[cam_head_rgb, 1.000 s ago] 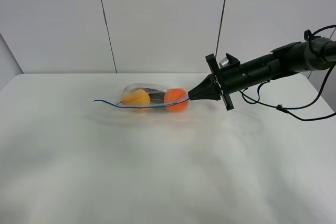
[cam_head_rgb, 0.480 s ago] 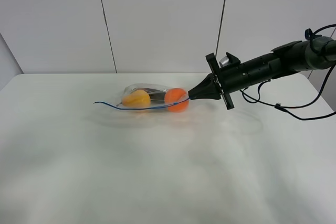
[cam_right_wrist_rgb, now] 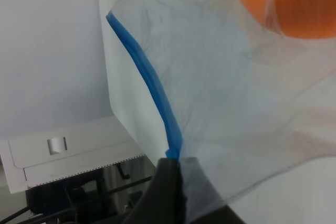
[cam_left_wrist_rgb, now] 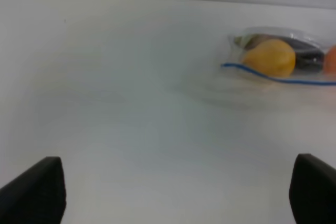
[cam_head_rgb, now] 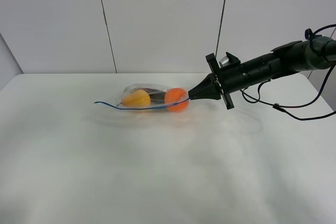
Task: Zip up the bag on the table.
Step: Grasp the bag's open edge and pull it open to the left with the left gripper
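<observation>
The clear bag (cam_head_rgb: 152,98) lies on the white table (cam_head_rgb: 157,177), towards the back, with a yellow fruit (cam_head_rgb: 136,98), an orange fruit (cam_head_rgb: 177,99) and something dark inside. Its blue zip strip (cam_head_rgb: 134,107) runs along the near edge. My right gripper (cam_head_rgb: 191,96) is shut on the bag's right end; the right wrist view shows the strip (cam_right_wrist_rgb: 152,93) running into the closed jaws (cam_right_wrist_rgb: 170,174). My left gripper (cam_left_wrist_rgb: 178,192) is open and empty, well short of the bag (cam_left_wrist_rgb: 283,59); only its fingertips (cam_left_wrist_rgb: 37,187) show. The left arm is out of the exterior view.
White wall panels stand behind the table. Black cables (cam_head_rgb: 283,108) hang from the right arm over the table's right side.
</observation>
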Action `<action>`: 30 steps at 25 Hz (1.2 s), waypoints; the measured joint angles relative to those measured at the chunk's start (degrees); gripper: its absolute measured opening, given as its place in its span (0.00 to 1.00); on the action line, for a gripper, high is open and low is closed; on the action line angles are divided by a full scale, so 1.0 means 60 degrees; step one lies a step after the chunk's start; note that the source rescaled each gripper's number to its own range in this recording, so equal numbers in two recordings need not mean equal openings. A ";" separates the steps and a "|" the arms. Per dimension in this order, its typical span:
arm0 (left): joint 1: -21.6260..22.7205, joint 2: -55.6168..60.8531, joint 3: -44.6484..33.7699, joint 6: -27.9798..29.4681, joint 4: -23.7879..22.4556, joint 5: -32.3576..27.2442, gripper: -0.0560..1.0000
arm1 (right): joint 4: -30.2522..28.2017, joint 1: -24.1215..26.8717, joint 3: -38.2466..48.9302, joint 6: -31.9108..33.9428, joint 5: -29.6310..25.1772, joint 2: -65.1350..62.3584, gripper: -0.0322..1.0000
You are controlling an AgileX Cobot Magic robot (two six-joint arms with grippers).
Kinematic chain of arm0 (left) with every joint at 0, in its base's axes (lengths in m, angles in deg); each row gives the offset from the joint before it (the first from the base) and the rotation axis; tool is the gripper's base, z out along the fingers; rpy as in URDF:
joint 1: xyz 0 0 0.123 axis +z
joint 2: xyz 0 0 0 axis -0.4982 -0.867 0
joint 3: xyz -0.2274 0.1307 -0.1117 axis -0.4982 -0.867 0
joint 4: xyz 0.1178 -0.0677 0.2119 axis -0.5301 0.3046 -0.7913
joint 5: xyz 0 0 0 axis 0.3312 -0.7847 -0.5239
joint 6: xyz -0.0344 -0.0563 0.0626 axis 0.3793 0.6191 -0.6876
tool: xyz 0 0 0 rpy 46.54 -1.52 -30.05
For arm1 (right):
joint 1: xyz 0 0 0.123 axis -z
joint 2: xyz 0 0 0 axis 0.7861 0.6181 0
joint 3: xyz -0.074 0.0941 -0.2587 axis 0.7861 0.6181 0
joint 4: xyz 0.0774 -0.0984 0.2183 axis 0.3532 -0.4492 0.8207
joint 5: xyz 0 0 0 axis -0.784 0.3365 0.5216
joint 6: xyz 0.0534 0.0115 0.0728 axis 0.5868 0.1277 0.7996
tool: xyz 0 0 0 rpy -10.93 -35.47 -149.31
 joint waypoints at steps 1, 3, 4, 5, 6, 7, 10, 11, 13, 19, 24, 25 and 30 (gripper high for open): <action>0.0000 -0.0651 0.0356 -0.0153 0.0003 0.0042 0.98 | 0.0000 0.0000 0.0000 0.0000 0.0000 0.0000 0.03; 0.0000 -0.1891 0.1121 -0.0816 0.0011 0.0087 0.98 | 0.0000 0.0000 0.0000 0.0000 0.0000 0.0000 0.03; 0.0000 -0.2379 0.1395 -0.1385 0.0011 0.0122 0.98 | 0.0000 0.0000 0.0000 0.0000 0.0000 0.0000 0.03; 0.0000 -0.2935 0.1683 -0.2078 0.0011 0.0140 0.98 | 0.0000 0.0000 0.0000 0.0000 0.0000 0.0000 0.03; 0.0000 -0.3448 0.1915 -0.2732 0.0013 0.0175 0.97 | 0.0011 0.0000 0.0000 0.0000 0.0000 0.0000 0.03; 0.0000 -0.3833 0.2086 -0.3568 0.0021 0.0221 0.95 | 0.0052 0.0000 0.0000 0.0000 0.0000 0.0000 0.03; 0.0000 -0.4952 0.2223 -0.6033 0.0145 0.0683 0.93 | 0.0165 0.0000 0.0000 0.0000 0.0000 0.0000 0.03; 0.0000 -0.5204 0.2223 -0.6799 0.0338 0.0983 0.92 | 0.0207 0.0000 0.0000 0.0000 0.0000 0.0000 0.03; 0.0000 -0.5743 0.2223 -0.7953 0.0951 0.1675 0.92 | 0.0259 0.0000 0.0000 0.0000 0.0000 0.0000 0.03; -0.0580 -0.7020 0.2223 -1.0086 0.4032 0.3200 0.92 | 0.0282 0.0000 0.0000 0.0000 0.0000 0.0000 0.03; -0.2085 -0.8003 0.2223 -1.0584 0.4435 0.4264 0.93 | 0.0282 0.0000 0.0000 0.0008 0.0000 0.0000 0.03; -0.2416 -0.8183 0.2223 -1.0587 0.4447 0.4458 0.93 | 0.0282 0.0000 0.0000 0.0008 0.0000 0.0000 0.03; -0.3791 -0.9142 0.2223 -1.0616 0.4501 0.4968 0.97 | 0.0282 0.0000 0.0000 0.0050 0.0000 0.0000 0.03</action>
